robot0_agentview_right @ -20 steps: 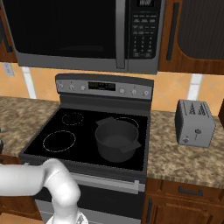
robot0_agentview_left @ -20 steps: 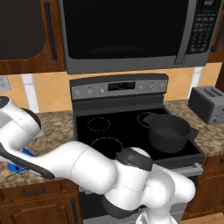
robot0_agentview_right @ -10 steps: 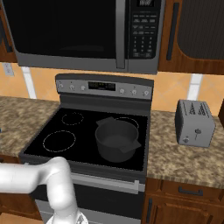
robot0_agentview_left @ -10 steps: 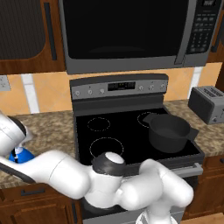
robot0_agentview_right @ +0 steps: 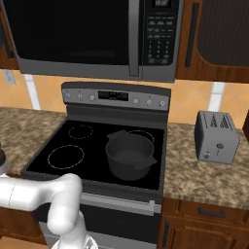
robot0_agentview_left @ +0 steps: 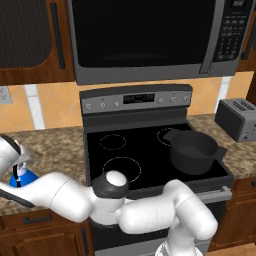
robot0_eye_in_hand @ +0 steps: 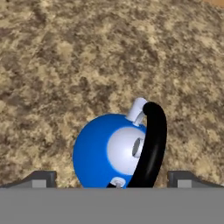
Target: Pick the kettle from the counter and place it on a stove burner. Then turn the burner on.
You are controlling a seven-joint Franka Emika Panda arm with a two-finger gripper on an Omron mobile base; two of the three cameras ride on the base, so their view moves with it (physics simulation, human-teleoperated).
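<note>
My gripper [robot0_eye_in_hand: 111, 177] hangs right over blue kettle [robot0_eye_in_hand: 114, 151], fingers [robot0_eye_in_hand: 41, 178] spread wide, one each side of black handle [robot0_eye_in_hand: 152, 144], not squeezing. Kettle sits upright on speckled counter [robot0_eye_in_hand: 87, 65], left of stove. Farther right: big ring burner [robot0_agentview_left: 121, 168], then dark pot [robot0_agentview_left: 193, 151], toaster [robot0_agentview_left: 237, 119].

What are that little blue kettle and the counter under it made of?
The kettle looks like glossy painted or enamelled metal, bright blue, with a whitish top and spout and a smooth black handle, perhaps plastic. The counter looks like polished granite: speckled brown and beige.
</note>
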